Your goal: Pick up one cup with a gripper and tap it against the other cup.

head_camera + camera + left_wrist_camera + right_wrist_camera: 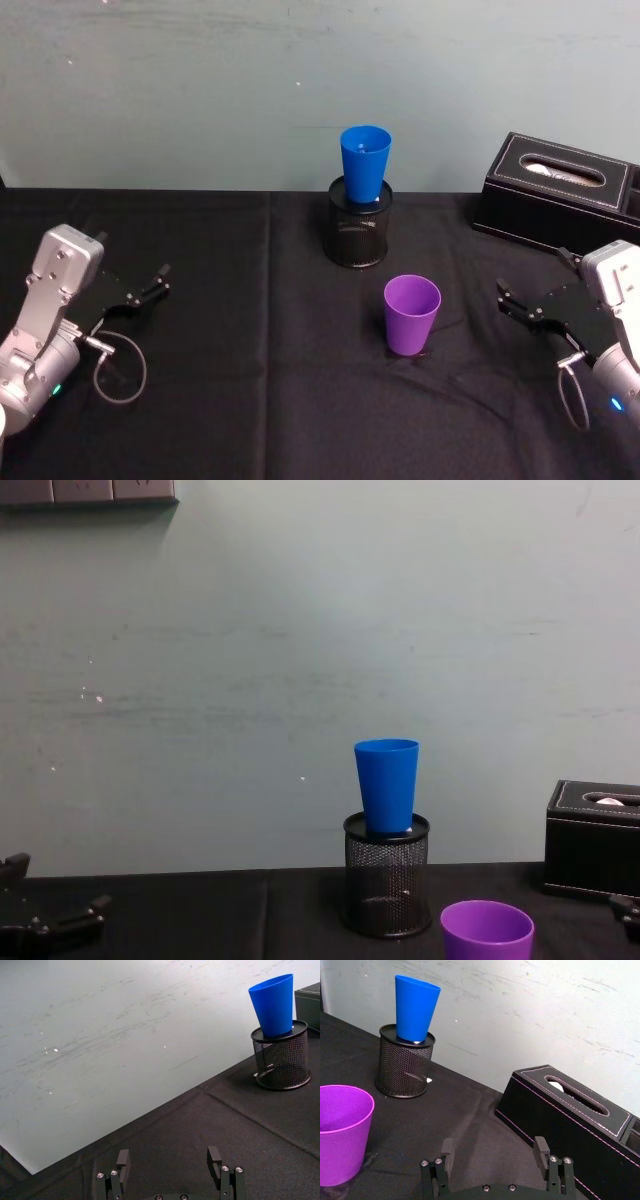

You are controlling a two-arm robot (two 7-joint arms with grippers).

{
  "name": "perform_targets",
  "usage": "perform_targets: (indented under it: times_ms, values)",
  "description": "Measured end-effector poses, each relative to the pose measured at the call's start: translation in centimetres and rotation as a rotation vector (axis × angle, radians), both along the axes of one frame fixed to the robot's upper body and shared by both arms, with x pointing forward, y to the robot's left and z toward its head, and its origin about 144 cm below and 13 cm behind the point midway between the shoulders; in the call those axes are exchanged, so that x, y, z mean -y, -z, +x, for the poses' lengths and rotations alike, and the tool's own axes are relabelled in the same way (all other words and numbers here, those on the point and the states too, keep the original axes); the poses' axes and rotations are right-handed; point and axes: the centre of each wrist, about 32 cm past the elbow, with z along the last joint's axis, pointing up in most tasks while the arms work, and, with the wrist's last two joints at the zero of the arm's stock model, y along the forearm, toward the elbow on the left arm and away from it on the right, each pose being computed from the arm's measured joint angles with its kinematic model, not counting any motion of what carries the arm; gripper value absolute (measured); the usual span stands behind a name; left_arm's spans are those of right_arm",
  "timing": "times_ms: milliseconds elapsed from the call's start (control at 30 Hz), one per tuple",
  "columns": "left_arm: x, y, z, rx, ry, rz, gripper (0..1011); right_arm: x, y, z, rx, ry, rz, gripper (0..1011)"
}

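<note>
The left gripper (158,280) rests low over the black surface (250,390) at the robot's left side. Its fingers are spread apart and hold nothing. The right gripper (505,300) rests low at the robot's right side, with its fingers also spread apart and empty. The two grippers face inward toward the middle of the surface.

The purple cup (411,315) stands upright on the surface with its mouth up. It is the cup nearer the right gripper, inward of that gripper's fingertips and apart from them. It is well apart from the left gripper.

Beyond the purple cup, farther from the right gripper, a black mesh holder (360,232) stands on the surface. The blue cup (364,163) sits on the flat top of this holder with its mouth up. The blue cup and the purple cup do not touch.

A black tissue box (560,190) lies beyond the right gripper, near the back edge of the surface. A pale wall (200,90) stands behind everything.
</note>
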Motion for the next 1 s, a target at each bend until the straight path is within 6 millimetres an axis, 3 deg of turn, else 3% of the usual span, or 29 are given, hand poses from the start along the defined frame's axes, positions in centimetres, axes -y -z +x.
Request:
perform_targets:
  times_ms: [1000]
  values:
    - [0.0, 0.0, 0.0, 0.0, 0.0, 0.0, 1011, 0.0, 0.0, 0.0, 0.0, 0.0, 0.0, 1004]
